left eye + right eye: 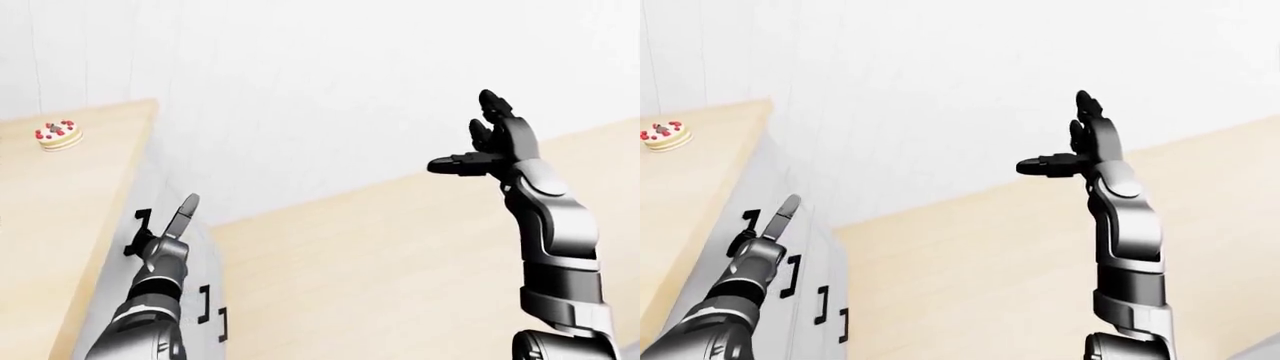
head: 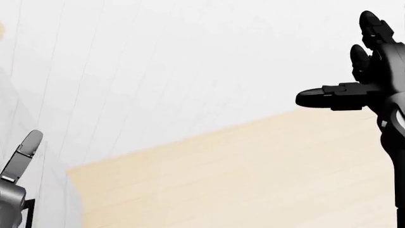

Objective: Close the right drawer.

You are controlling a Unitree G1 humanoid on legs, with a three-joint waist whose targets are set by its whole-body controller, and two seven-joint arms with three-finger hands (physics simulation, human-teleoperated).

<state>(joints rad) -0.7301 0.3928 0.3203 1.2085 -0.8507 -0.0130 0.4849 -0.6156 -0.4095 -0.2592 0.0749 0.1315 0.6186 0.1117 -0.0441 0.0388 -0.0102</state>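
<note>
A white tiled wall fills the upper part of each view, with pale wood floor below it. At the left of the eye views runs a worktop, its grey cabinet front carrying black handles; which of these fronts is the right drawer cannot be told. The right hand is raised with fingers spread wide, holding nothing. The left hand stands beside the cabinet front near a handle, one finger straight, gripping nothing. A small cake sits near the worktop's far edge.
</note>
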